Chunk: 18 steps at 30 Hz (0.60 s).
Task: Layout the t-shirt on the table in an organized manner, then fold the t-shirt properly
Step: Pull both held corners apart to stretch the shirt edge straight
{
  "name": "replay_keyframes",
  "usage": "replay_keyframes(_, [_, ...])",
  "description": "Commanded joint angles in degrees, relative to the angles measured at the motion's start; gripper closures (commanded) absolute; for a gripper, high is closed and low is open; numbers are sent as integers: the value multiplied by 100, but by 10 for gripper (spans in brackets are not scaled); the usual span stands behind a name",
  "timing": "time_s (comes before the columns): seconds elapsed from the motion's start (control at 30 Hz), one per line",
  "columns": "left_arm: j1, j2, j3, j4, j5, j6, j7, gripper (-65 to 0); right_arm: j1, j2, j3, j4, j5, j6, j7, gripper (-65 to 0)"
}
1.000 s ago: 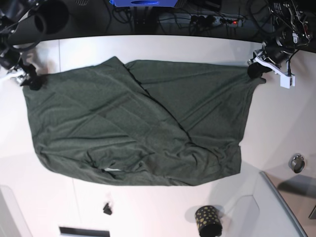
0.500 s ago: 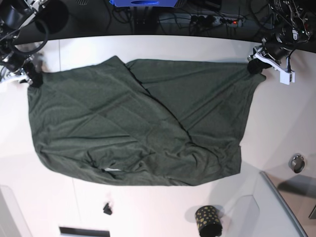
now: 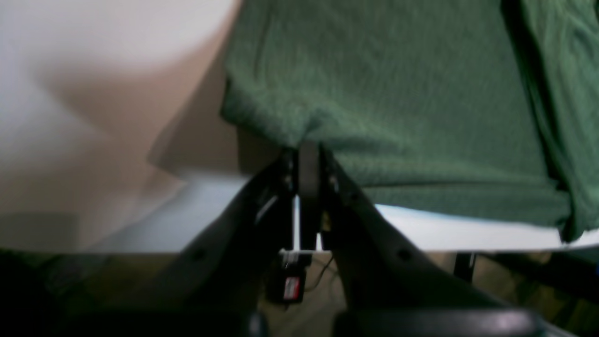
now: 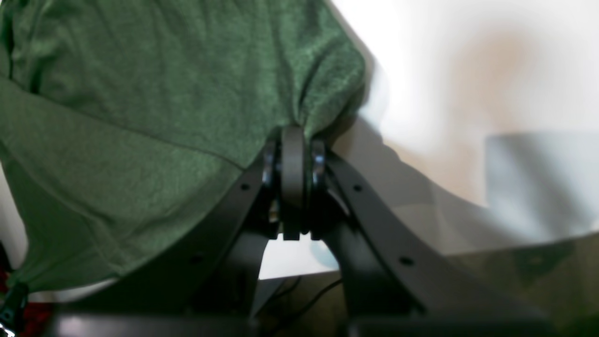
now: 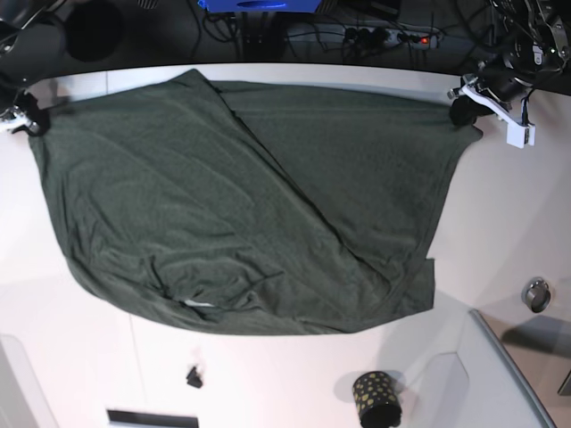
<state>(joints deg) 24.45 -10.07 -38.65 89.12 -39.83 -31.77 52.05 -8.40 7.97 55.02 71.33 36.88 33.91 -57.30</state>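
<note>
Wrist views: left gripper point(image 3: 309, 154) and right gripper point(image 4: 293, 140) jaws each clamped tight on t-shirt point(image 5: 241, 196) corners above worktop point(image 5: 500, 223).

The t-shirt point(image 5: 241, 205) lies spread across the middle of the bench point(image 5: 500, 214), reaching its far edge. The left tool point(image 5: 464, 111) sits at the shirt's far corner on the base view's right, the right tool point(image 5: 31, 120) at the opposite far corner. A cup point(image 5: 376, 399) stands near the front, well apart from the cloth.

Matt dark green jersey t-shirt point(image 5: 250, 205), soft and finely knitted, on a smooth white table point(image 5: 500, 223), matt black plastic fingers point(image 4: 292, 159) at its edge.
</note>
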Motion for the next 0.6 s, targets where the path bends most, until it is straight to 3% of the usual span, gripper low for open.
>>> replay_keyframes(0.0, [48,-97,-51,174,-100,-54,-49,0,-52,87,23,247,79,24,20,-6])
replay_keyframes(0.57, [443,-97,-60,-64,-91,-54,-84,0,-606,69,14,766,61,15,-15,-6])
